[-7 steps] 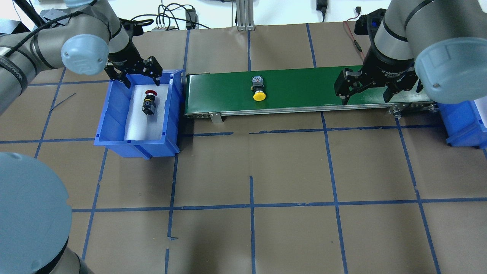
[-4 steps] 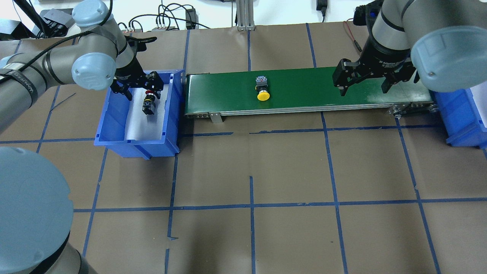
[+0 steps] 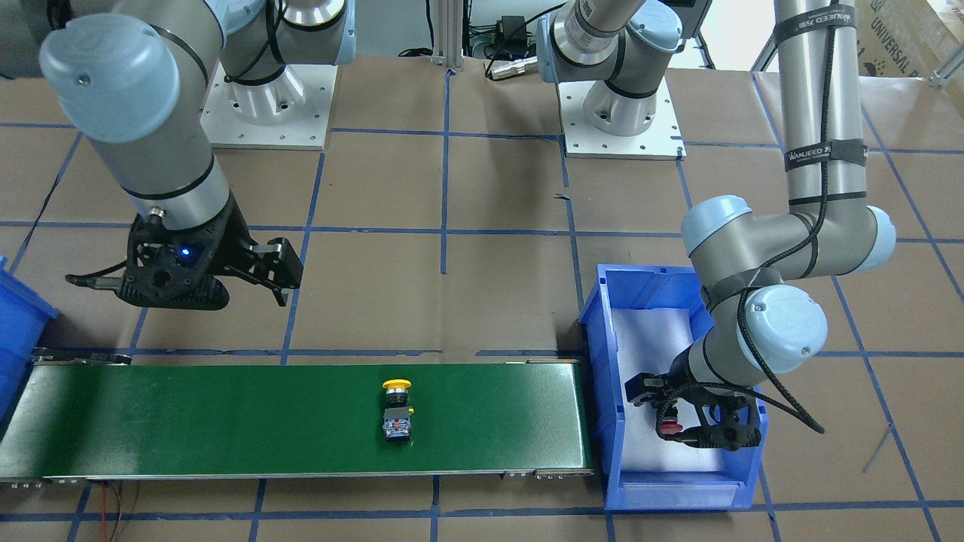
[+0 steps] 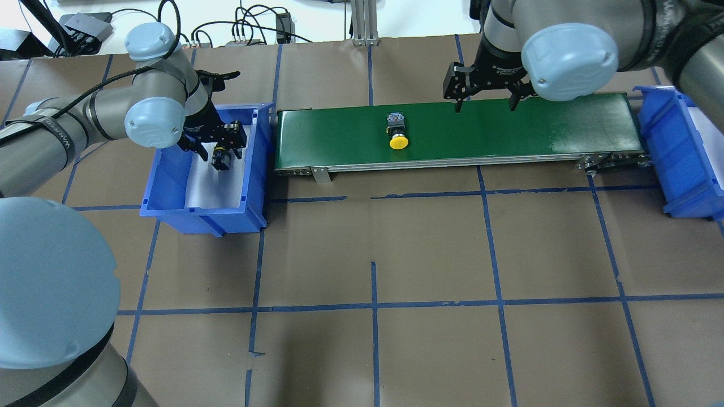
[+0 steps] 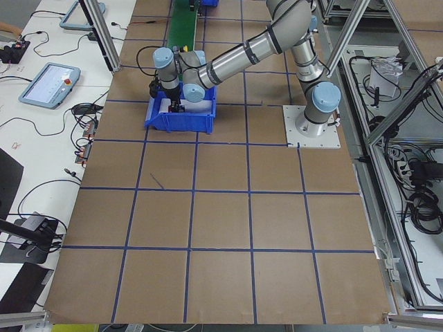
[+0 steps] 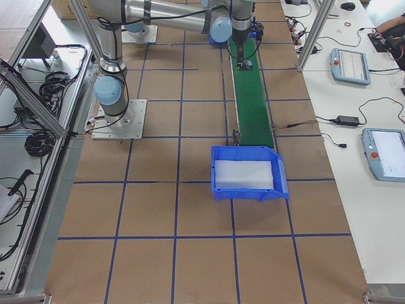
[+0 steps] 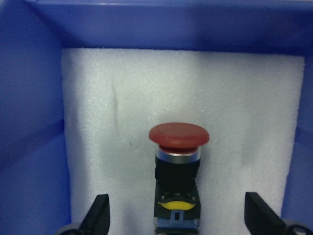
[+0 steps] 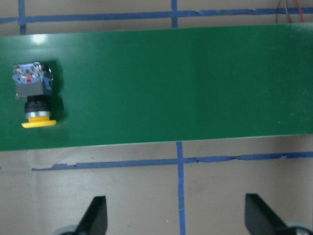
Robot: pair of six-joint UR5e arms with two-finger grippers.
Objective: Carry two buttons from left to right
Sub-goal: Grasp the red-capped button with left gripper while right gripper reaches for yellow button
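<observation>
Overhead cam sits behind robot, looks fwd & down; long green conveyor belt [image 4: 481,130] crosses upper frame. Front-facing cam is opposite, steep down, robot's white base plates [image 3: 226,134] at top, so belt lies low, sides mirrored. Left-end & right-end cams look along brown paper-covered table w/ blue tape grid [image 5: 221,228] from far off, one per end. Left wrist cam is v. close, aimed into blue plastic bin w/ white foam liner [image 7: 34,98]. Right wrist cam looks straight down on belt from higher up; it shares yellow-capped push-button switch w/ black collar [image 8: 35,103] w/ overhead & front views.
</observation>
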